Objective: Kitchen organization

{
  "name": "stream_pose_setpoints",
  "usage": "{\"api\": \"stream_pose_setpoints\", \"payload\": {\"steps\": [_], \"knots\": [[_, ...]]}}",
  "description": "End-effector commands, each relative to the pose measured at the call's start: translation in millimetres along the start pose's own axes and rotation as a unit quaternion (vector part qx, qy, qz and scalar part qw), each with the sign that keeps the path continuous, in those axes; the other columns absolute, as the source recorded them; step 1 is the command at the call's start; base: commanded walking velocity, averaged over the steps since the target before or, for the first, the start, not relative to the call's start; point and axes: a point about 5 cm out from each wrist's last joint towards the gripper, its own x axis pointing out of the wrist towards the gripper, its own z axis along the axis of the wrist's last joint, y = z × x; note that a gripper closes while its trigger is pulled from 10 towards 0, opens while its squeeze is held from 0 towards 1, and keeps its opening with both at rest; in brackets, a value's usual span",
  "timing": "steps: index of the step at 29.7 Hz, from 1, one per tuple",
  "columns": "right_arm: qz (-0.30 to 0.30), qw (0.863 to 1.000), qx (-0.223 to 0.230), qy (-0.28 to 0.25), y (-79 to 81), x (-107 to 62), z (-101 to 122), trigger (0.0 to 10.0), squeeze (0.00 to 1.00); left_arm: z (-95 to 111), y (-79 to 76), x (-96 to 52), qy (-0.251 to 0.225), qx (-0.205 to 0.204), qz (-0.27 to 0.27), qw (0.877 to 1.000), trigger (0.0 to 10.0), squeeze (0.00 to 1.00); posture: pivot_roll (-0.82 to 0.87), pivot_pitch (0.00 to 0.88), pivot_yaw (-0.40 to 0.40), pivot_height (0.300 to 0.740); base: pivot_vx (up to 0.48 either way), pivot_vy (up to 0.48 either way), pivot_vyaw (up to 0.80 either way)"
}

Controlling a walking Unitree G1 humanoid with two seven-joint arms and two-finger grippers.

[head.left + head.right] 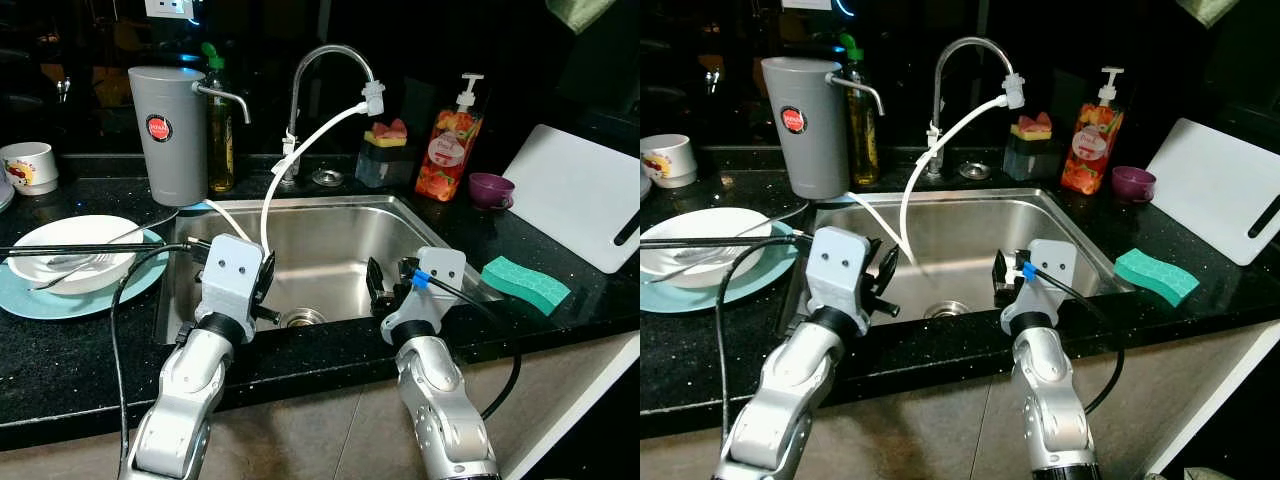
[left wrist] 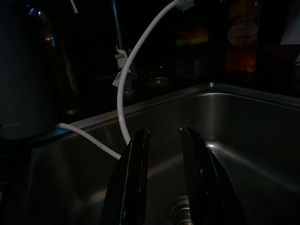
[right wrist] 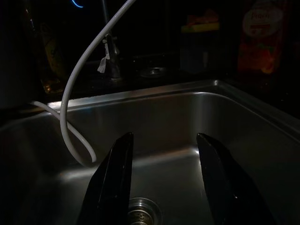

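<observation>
Both claws hover empty over the steel sink (image 1: 440, 225), left claw (image 2: 164, 178) slightly parted, right claw (image 3: 164, 183) spread wide. The green sponge (image 1: 525, 283) lies on the dark surface (image 1: 70, 360) right of the basin. Reaching forward risks snagging the white hose (image 1: 275, 190).

A white hose (image 1: 300, 150) loops from the faucet (image 1: 330, 60) spout down toward the steel sink (image 1: 330, 245). Behind the sink stand a grey canister (image 1: 170, 135), an oil bottle (image 1: 220, 125) and an orange soap dispenser (image 1: 450, 145). A white outlet (image 1: 168, 8) sits on the dark wall.
</observation>
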Motion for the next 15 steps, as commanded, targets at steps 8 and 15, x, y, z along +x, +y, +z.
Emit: {"api": "stream_pose_setpoints", "payload": {"steps": [8, 15], "knots": [[-0.006, 1.0, 0.003, 0.003, -2.7, -1.0, -0.6, 10.0, 0.0, 0.6, -1.3, -0.3, 0.0, 0.001, -0.008, 1.0, 10.0, 0.0, 0.14, 0.081, -0.111, 0.74, 0.0, 0.0, 0.0], [-0.011, 1.0, 0.002, 0.003, -4.5, -1.5, -1.4, 10.0, 0.0, 0.6, -0.5, -0.5, 0.001, 0.003, -0.01, 1.0, 10.0, 0.0, 0.14, 0.084, -0.103, 0.74, 0.0, 0.0, 0.0]]}}
